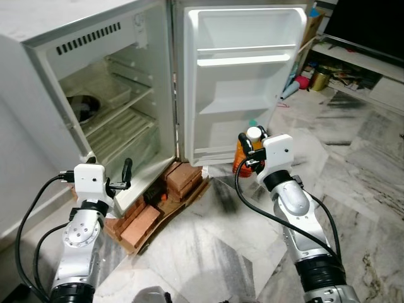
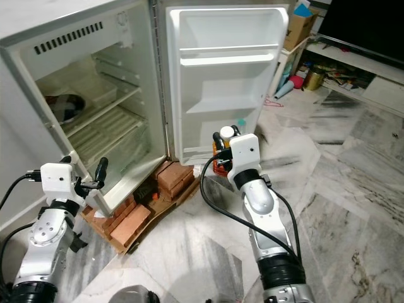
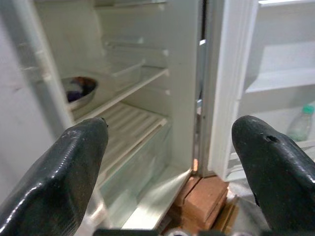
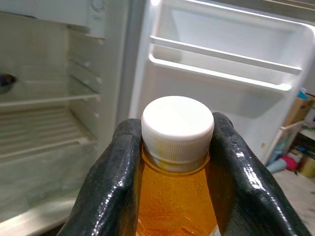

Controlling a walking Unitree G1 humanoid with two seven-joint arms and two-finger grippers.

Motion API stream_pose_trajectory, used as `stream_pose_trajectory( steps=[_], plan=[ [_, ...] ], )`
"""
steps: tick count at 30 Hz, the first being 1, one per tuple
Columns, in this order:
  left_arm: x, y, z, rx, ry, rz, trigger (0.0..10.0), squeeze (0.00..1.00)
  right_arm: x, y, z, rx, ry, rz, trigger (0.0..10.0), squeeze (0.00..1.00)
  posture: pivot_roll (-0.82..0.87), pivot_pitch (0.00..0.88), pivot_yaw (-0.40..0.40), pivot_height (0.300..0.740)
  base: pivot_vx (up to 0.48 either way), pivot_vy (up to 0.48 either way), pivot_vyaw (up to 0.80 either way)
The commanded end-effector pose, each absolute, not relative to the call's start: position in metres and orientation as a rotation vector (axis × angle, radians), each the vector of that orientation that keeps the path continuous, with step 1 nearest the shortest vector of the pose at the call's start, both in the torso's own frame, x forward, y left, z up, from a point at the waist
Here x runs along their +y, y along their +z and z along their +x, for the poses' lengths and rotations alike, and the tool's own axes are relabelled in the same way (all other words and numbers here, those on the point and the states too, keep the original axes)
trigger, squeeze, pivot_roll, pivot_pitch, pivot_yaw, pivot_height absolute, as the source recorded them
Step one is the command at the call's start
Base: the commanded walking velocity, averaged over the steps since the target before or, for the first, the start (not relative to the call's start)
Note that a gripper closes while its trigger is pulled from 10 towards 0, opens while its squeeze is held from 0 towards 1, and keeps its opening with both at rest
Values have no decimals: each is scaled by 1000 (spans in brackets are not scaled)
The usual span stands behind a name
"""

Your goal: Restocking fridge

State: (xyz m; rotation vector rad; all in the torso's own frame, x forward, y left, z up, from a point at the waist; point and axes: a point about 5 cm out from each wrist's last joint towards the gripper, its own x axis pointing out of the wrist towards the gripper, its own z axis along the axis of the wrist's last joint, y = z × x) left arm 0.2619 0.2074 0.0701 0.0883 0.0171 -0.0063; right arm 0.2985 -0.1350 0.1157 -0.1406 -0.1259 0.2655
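A small white fridge (image 1: 95, 44) stands open on bricks, its door (image 1: 243, 76) swung wide toward me. My right gripper (image 1: 250, 144) is shut on the neck of an orange bottle (image 4: 177, 196) with a white cap (image 4: 177, 128). It holds the bottle upright in front of the door's lowest shelf. A clear bottle with a green cap (image 3: 300, 123) stands in that lowest door shelf. My left gripper (image 3: 172, 142) is open and holds nothing, low before the fridge body's front left corner. Inside the fridge, a metal bowl (image 1: 85, 107) sits on the upper shelf.
Red bricks (image 1: 183, 177) and cardboard lie under the fridge's front edge. A low TV stand (image 1: 360, 57) with a dark screen is at the back right. A gold tin (image 1: 320, 79) and a pink item (image 1: 302, 82) lie beside it. Marble floor (image 1: 208, 240) stretches between my arms.
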Motion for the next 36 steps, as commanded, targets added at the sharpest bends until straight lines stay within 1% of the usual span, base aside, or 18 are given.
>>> stream_pose_trajectory(
  steps=[1,28,36],
  plan=[
    [208,72,263,10,-13,100,10000,0,-137,120,300,-146,247,-144,10000,0,48,29,-42,740,450,0,0],
    [208,70,262,26,-6,117,10000,0,-131,117,301,-130,277,-128,10000,0,49,34,-38,740,438,0,0],
    [209,68,262,35,11,122,10000,0,-129,116,300,-123,294,-120,10000,0,52,34,-39,740,0,0,0]
  ],
)
